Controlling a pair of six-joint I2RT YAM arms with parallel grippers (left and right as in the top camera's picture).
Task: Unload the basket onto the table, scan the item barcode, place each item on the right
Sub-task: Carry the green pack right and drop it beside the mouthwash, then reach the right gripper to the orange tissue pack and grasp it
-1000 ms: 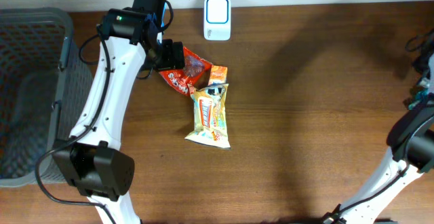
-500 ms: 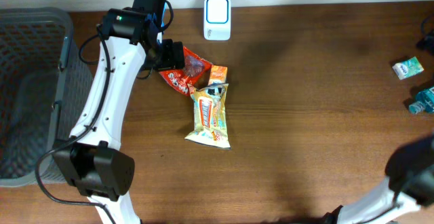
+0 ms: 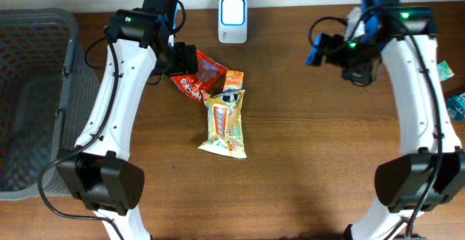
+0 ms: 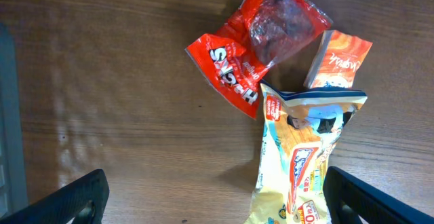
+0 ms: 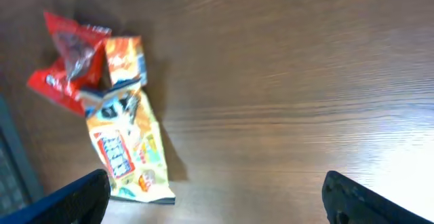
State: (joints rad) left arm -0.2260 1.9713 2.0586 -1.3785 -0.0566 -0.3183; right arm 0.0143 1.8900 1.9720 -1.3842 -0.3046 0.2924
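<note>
"Beneath the left hand (image 4: 217,202), what lies nearest?"

"Its fingers are spread wide and hold nothing. Just ahead of them a red crinkly plastic snack packet (image 4: 252,51) lies flat on the brown wooden worktop (image 4: 102,81). I take that for the item to scan."

"How will it handle?"

"Light, soft and slippery, I'd judge, a film that buckles. Pinch a sealed edge rather than the lumpy clear middle. No barcode shows on this face, so it likely needs turning."

"Any writing?"

"White letters on the red, upside down to the hand, and I can't read them. Further out and touching it is a small orange sachet (image 4: 339,61) with script I can't make out. A yellow cartoon-printed snack bag (image 4: 305,163) has its top against both."

"The scanner?"

"A white rectangular barcode scanner (image 3: 232,9) sits beyond the packets. The right hand (image 3: 320,51), well apart, is spread and empty too."
</note>
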